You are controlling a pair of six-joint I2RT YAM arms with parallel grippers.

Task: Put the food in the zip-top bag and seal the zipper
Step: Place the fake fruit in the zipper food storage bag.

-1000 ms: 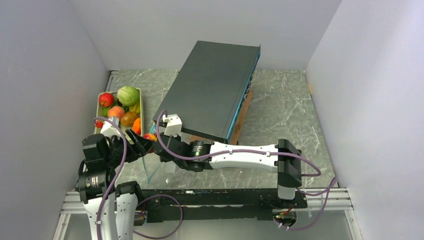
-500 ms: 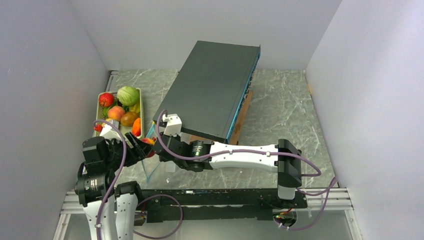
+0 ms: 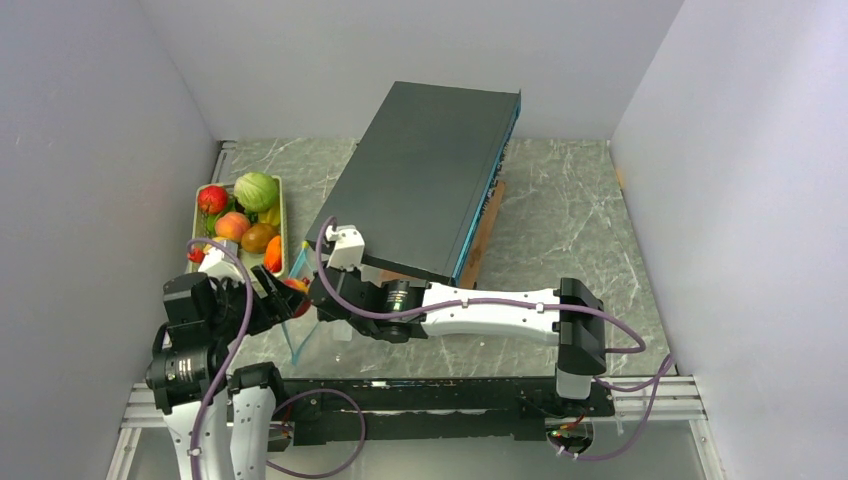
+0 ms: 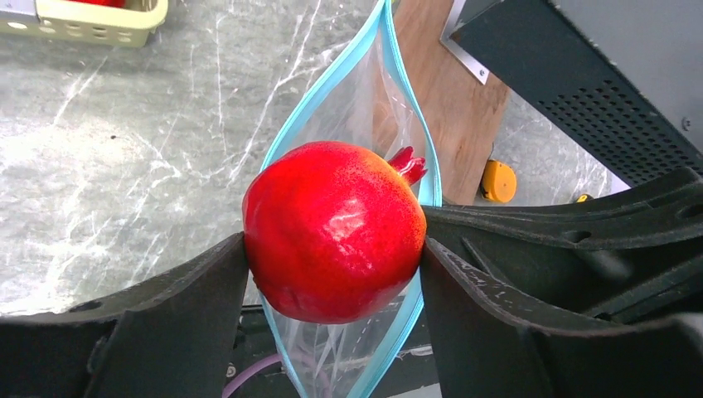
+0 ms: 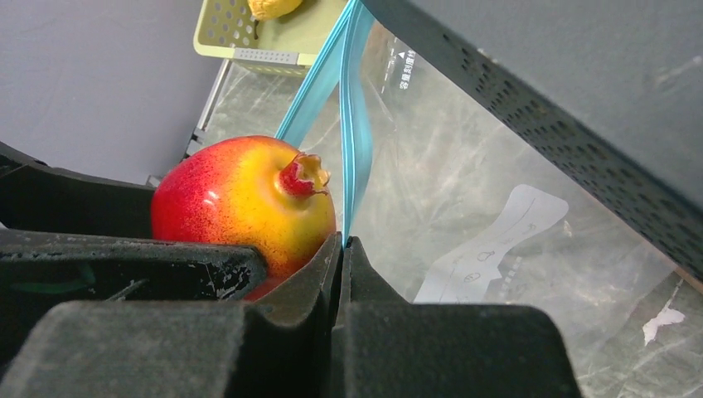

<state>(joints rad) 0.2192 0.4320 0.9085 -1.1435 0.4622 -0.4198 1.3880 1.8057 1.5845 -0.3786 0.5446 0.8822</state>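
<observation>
Fruit at the bag mouth, both tools loaded.

Left to right as I see it: plain pale left wall (image 3: 90, 150), then the yellow-green basket (image 4: 91, 29) against it with the rest of the food (image 3: 256, 190) piled inside. The left tool (image 4: 332, 249) is clamped on a red fruit (image 4: 332, 207) with a crown tip, held at the open mouth of the zip-top bag (image 5: 497, 191), between the two lips of the teal zipper (image 5: 354, 124); I can't tell whether it is past them. The right tool (image 5: 341, 245) is closed tight, pinching one zipper lip just beside the fruit. The bag hangs over the grey marbled desk (image 3: 570, 210). A dark slab (image 3: 430, 170) sits tilted over a wooden board (image 3: 485, 240). Back wall (image 3: 400, 50) and right wall (image 3: 750, 200) are the same plain pale panels.
</observation>
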